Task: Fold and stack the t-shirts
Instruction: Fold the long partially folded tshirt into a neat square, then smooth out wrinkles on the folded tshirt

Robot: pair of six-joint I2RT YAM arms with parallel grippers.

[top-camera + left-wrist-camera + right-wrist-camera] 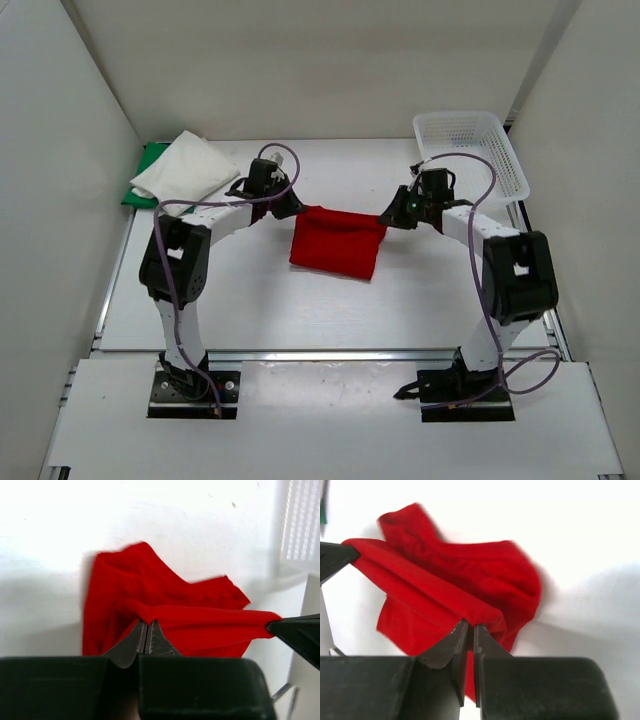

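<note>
Red t-shirt point(335, 243) lies in the middle of the table point(250, 300), to the left of the white mesh basket point(505, 150) and nearer to the arm bases. In the top view its far edge is lifted and stretched between the left gripper point(290, 208) and the right gripper point(388, 216). The white t-shirt point(190, 165) rests on the green t-shirt point(148, 160), well apart from the basket at the far left corner. The right gripper is near the basket, so I judge a wide swing there could hit its wall. The bare table on the nearer side gives more room.

In the left wrist view, the left jaws are together and pinch a thin fold of red cloth. Little cloth is inside, so a pull away from the basket may let it slip.

In the right wrist view, the right jaws are clamped on the other end of this edge. The lower layer hangs loose and creased. Uneven speed of the arms could make the fold crooked.
</note>
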